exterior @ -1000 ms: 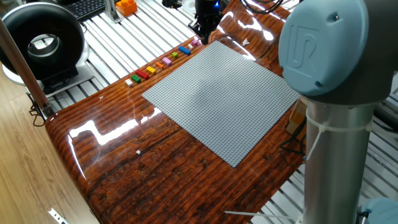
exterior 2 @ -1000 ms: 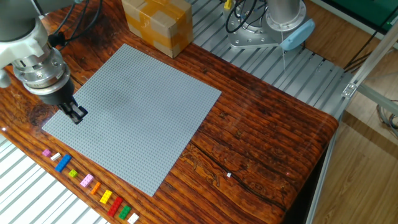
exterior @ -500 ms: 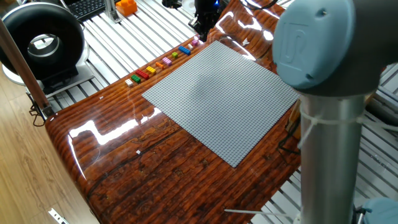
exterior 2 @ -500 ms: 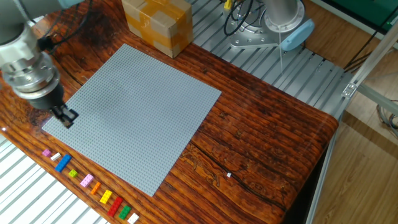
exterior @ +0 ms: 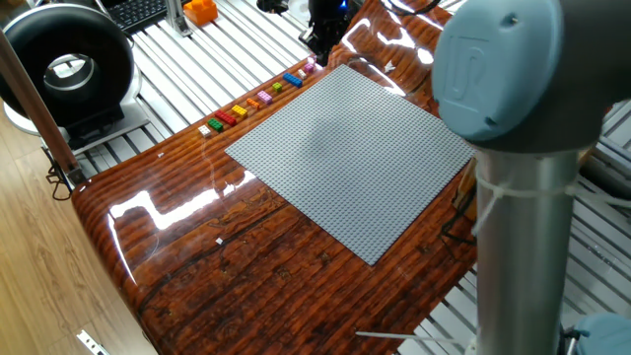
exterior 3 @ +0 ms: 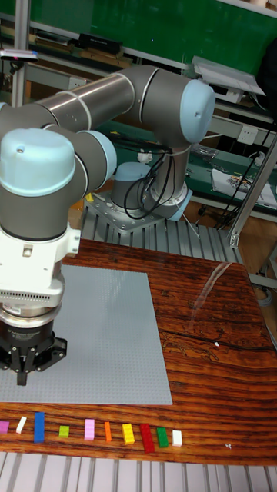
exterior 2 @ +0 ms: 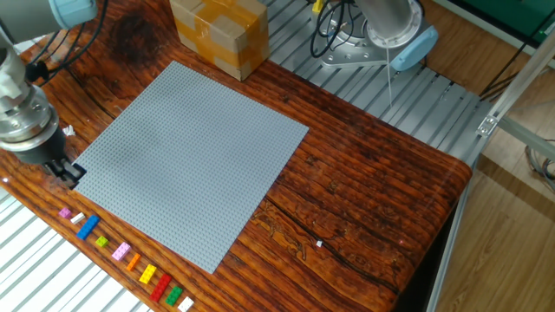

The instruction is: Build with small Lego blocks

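So the gripper (exterior 2: 71,176) is hanging low over the corner of the grey baseplate (exterior 2: 186,160) at about 9 o'clock in the other fixed view, just above the row of small Lego blocks (exterior 2: 121,254). Its fingers (exterior 3: 21,377) look pinched narrow with nothing between them, as far as I can see from the tall fixed view.

The blocks sit in a single line on the wooden bench (exterior 2: 364,191) right along the baseplate's edge, none on the plate itself. In the tall view the line runs along the 6 o'clock edge: pink, white, blue (exterior 3: 39,427), green, pink, orange, yellow, red, green, white. From one fixed view the same row shows up at 11 o'clock beside the plate, with the gripper above its far end.

A cardboard box (exterior 2: 218,33) sits on the bench at 12 o'clock, touching or just beside the plate's far corner, can't really tell which. The baseplate has bare studs all over.
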### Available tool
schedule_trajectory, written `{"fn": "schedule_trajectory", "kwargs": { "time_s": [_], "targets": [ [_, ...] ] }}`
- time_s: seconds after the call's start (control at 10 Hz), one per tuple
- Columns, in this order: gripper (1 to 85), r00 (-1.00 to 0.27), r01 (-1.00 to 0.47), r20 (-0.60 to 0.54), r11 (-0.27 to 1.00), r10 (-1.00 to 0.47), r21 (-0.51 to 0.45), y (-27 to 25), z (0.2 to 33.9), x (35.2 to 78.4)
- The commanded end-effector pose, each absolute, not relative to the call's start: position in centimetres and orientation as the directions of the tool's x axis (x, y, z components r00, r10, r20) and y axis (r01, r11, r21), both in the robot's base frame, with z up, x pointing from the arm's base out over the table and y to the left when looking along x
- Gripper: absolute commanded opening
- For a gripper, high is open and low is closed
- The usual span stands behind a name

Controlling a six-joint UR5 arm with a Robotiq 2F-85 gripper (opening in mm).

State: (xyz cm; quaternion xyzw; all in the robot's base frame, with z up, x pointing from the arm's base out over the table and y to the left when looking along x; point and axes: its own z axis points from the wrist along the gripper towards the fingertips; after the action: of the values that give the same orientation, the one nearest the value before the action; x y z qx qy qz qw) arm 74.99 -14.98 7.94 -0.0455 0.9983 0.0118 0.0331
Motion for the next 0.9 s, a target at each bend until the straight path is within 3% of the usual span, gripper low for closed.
{"fn": "schedule_trajectory", "kwargs": {
  "time_s": [0.0,0.8],
  "targets": [
    [1.0,-0.994,-0.072,-0.084,0.997,-0.069,0.035,-14.7,8.1,75.8],
    [1.0,-1.000,0.005,-0.025,0.998,0.007,0.058,-14.0,8.0,74.4]
  ]
}}
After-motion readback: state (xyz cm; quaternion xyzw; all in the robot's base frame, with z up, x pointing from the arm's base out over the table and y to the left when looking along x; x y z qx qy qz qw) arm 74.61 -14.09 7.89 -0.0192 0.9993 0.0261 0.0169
